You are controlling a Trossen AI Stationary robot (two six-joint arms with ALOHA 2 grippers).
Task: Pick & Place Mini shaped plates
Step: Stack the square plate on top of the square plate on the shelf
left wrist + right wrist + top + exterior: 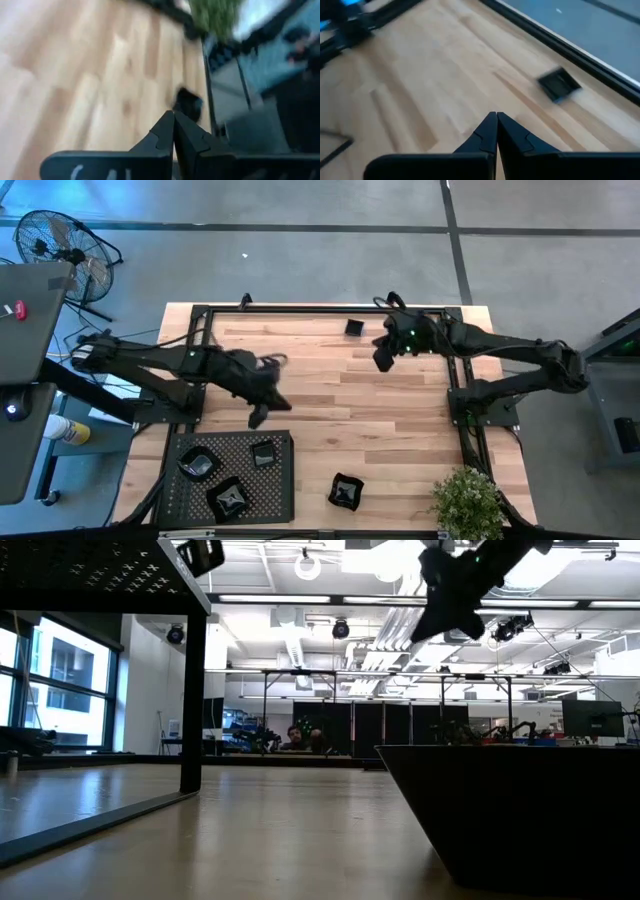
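Three mini shaped plates lie on the black perforated tray at the table's near left. Another black plate rests on the wood near the front edge and looms large in the low view. A small square plate lies flat by the far edge. My left gripper hovers shut just beyond the tray's far edge, holding nothing. My right gripper hangs shut above the wood, a little nearer than the square plate.
A potted green plant stands at the near right corner. A black metal frame runs along the table's far edge and sides. Bare wood lies between the two arms. A fan stands on the floor beyond the table's left.
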